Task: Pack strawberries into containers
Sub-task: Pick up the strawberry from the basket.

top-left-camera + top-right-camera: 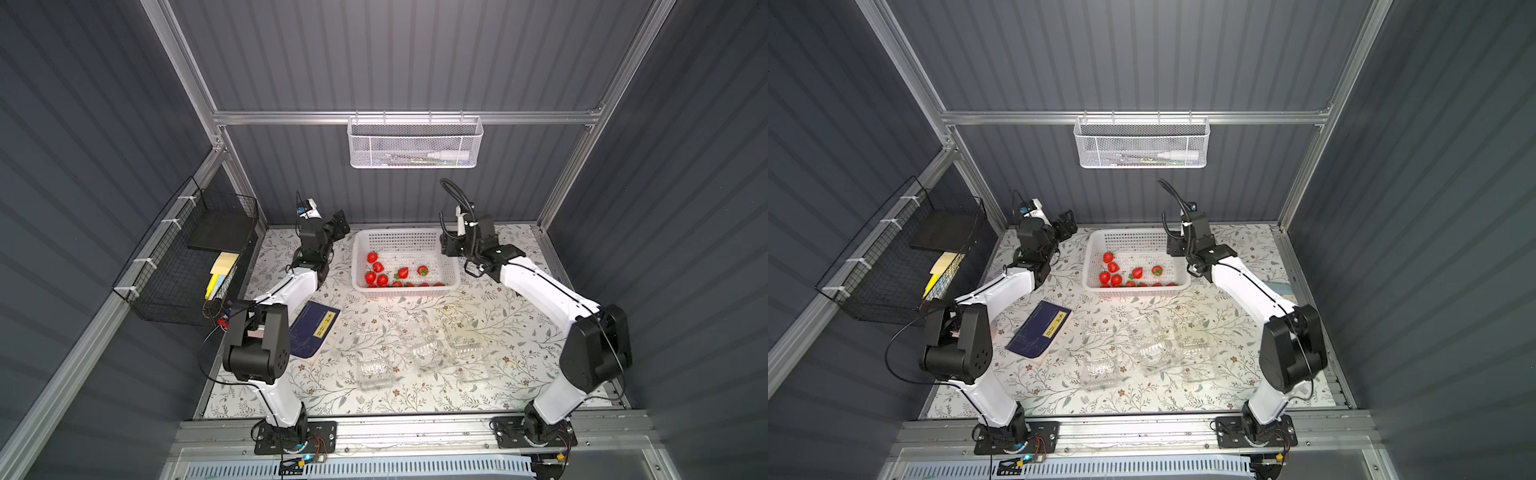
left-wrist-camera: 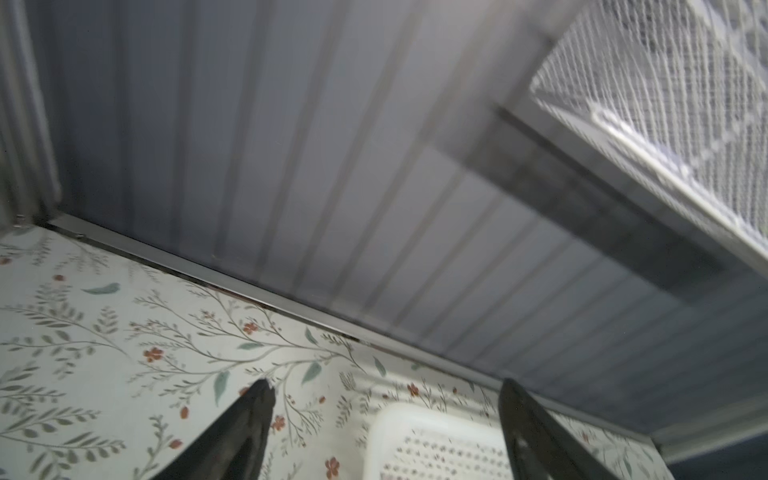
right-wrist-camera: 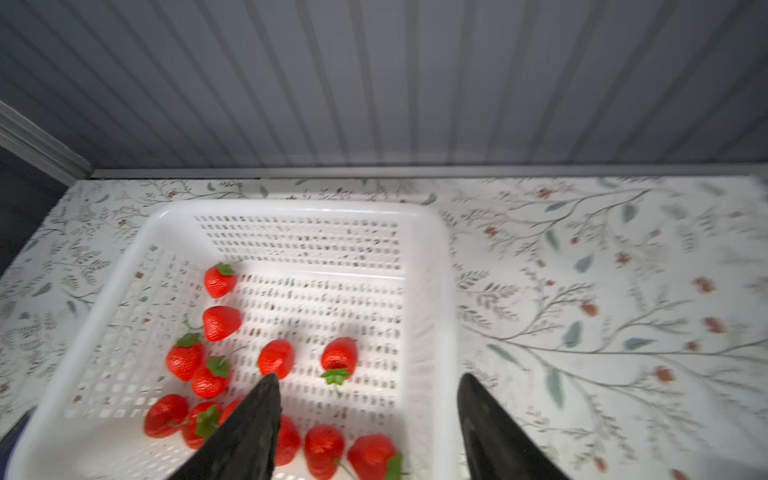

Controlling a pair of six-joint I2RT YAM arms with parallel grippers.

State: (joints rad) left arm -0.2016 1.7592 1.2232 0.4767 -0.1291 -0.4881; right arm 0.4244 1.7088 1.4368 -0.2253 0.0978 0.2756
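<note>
Plainly, the right gripper [image 3: 370, 376] hangs spread and empty over the rim of the white basket [image 3: 291, 205], with the strawberries [image 3: 338, 353] just below and ahead of it. The left gripper [image 2: 383, 382], also spread and empty, hovers beside the basket's corner. The 3 clear containers [image 1: 428, 353] stand well behind both. Berries look light, glossy, probably slippery: pinch gently across the red flanks, clear of the leafy cap.
</note>
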